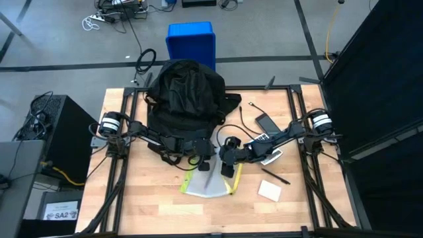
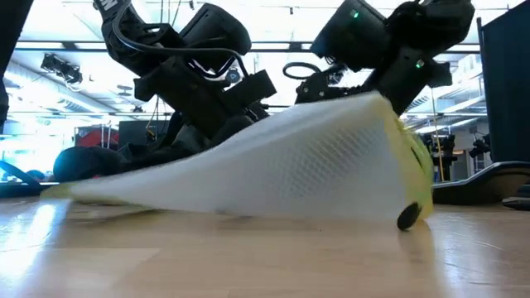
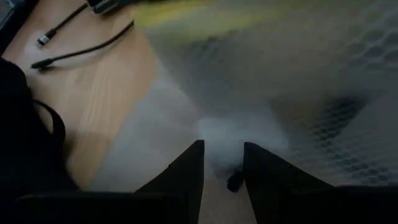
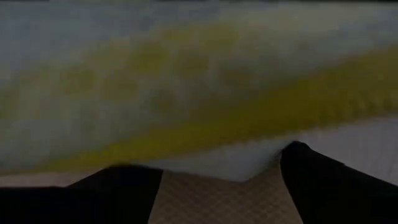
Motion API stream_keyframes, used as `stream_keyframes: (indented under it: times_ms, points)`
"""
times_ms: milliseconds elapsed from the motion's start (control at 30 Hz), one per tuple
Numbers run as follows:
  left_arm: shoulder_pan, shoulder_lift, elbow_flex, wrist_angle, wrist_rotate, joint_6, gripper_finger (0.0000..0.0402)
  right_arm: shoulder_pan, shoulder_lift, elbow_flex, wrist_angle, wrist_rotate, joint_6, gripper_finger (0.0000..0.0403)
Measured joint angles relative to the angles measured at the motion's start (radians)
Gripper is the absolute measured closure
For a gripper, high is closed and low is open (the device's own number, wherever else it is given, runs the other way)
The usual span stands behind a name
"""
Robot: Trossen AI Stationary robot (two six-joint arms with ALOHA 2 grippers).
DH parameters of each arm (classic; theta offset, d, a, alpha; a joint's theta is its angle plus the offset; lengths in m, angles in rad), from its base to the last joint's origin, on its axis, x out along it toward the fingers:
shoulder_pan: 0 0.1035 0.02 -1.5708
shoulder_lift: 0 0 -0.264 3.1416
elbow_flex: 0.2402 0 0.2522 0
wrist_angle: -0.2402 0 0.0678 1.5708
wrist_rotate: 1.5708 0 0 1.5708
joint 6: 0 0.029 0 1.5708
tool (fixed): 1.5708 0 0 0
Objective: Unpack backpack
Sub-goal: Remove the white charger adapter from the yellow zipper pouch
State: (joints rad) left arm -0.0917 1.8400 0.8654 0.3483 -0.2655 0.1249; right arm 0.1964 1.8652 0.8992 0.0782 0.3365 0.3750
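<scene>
- Black backpack (image 1: 185,92) sits at far-centre of wooden table (image 1: 132,198), blue bin (image 1: 191,41) on floor behind it.
- White mesh pouch w/ yellow edge (image 1: 208,184) lies on table in front of pack.
- Left gripper (image 1: 203,165) on pouch's near-pack edge, fingers (image 3: 186,171) narrowly apart; grip can't tell.
- Right gripper (image 1: 228,166) over yellow edge, fingers spread, holding nothing.
</scene>
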Motion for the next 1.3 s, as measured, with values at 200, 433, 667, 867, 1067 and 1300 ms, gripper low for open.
stream_keyframes:
  times_ms: [200,433,667,867,1067,1300]
  points:
    - [-0.001,-0.001,0.0,0.007,0.009,-0.002,0.0315,-0.02,0.033,0.002,0.083,-0.051,-0.031,0.0124]
    - [-0.002,-0.001,0.0,-0.001,0.009,-0.005,0.0315,-0.029,0.045,0.002,0.111,-0.083,-0.044,0.0198]
    - [-0.003,-0.003,0.004,-0.049,0.0,-0.01,0.0315,-0.03,0.038,0.003,0.077,-0.083,-0.005,0.0364]
    - [-0.012,-0.005,0.005,-0.081,-0.029,-0.024,0.0315,-0.011,-0.012,0.0,-0.021,-0.106,0.025,0.0395]
    - [-0.016,-0.004,0.003,-0.086,-0.034,-0.023,0.0315,0.046,-0.092,-0.001,-0.116,-0.082,0.058,0.0402]
    - [-0.016,-0.003,0.002,-0.085,-0.033,-0.024,0.0315,0.116,-0.145,-0.001,-0.166,0.001,0.096,0.0403]
